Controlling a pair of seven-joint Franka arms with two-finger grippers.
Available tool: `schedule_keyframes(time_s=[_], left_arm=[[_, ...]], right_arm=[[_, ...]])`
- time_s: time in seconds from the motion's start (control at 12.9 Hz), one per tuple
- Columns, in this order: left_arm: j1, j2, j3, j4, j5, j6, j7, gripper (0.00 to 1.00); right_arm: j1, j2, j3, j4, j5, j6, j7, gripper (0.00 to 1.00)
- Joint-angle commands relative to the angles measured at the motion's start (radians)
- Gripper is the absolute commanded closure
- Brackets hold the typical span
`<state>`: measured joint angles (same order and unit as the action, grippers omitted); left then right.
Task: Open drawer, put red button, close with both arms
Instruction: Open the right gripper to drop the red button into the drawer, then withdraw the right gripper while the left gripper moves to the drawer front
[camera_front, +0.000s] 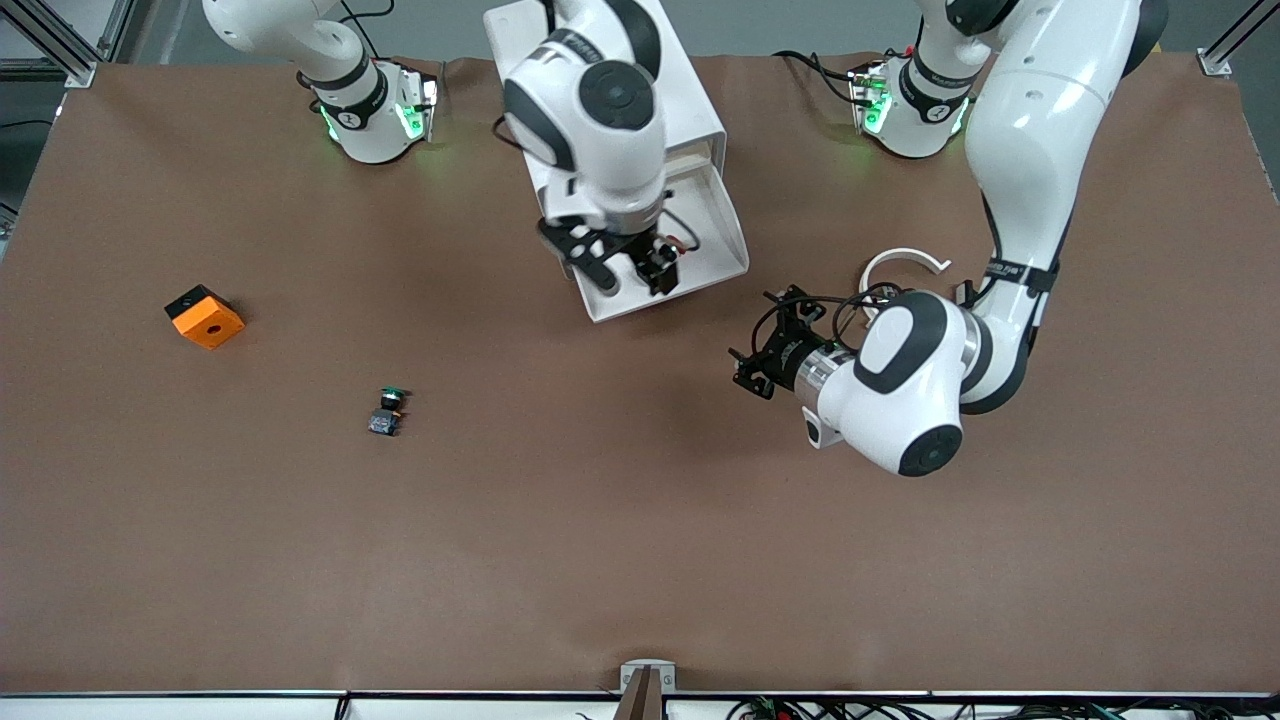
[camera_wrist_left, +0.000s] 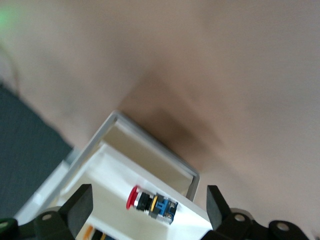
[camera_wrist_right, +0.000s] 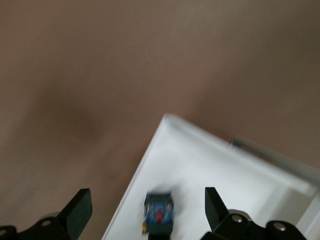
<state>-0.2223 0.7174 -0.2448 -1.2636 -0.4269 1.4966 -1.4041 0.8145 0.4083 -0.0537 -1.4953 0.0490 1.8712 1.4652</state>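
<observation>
Drawer (camera_front: 700, 240) stands pulled out of the white cabinet (camera_front: 690, 110), toward the front camera. Red button (camera_wrist_left: 150, 202) lies on its side on the drawer floor, visible in both wrist views, touching neither gripper; in the front view the right arm's hand partly hides it. So, judging from this: opening done, placing done, closing not yet done. Right gripper (camera_front: 630, 265) hangs over the open drawer, jaws spread and empty, the button lying below the gap. Left gripper (camera_front: 765, 350) hangs well above the bench just off the drawer's corner on the left arm's side, jaws also released and empty, pointed toward the drawer. Remaining work, as I read it: both arms push the drawer front back into the cabinet. Not part of the task: the green-capped switch (camera_front: 386, 410) and the orange block (camera_front: 204, 317), both nearer the front camera than the drawer and toward the right arm's end of the bench (camera_front: 640, 560); a white ring piece (camera_front: 905, 262) lies beside the left arm.
</observation>
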Motion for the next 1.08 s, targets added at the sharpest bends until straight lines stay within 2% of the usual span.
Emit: schedule_keyframes(time_s=[0.0,0.15,0.39,0.54,0.77,1.0], left_arm=[[-0.073,-0.084,0.002,-0.023,0.159,0.045,0.134,0.0],[-0.116,-0.104,0.002,-0.025,0.253,0.059,0.145,0.0],[-0.129,-0.113,-0.008,-0.036,0.353,0.189,0.155,0.0],[-0.129,-0.134,-0.039,-0.077,0.434,0.275,0.204,0.0],[-0.147,-0.171,-0.071,-0.222,0.558,0.457,0.199,0.0],[-0.192,-0.211,-0.074,-0.368,0.589,0.577,0.177,0.0]], right_arm=[[-0.16,-0.075,0.015,0.023,0.002,-0.119,-0.303,0.0],[-0.297,-0.114,0.015,0.027,0.002,-0.2,-0.547,0.0],[-0.496,-0.15,0.012,0.033,0.0,-0.285,-0.926,0.0],[-0.61,-0.151,0.012,0.076,-0.012,-0.332,-1.136,0.0],[-0.753,-0.151,0.011,0.107,-0.03,-0.379,-1.411,0.0],[-0.831,-0.151,0.011,0.124,-0.086,-0.429,-1.536,0.0]])
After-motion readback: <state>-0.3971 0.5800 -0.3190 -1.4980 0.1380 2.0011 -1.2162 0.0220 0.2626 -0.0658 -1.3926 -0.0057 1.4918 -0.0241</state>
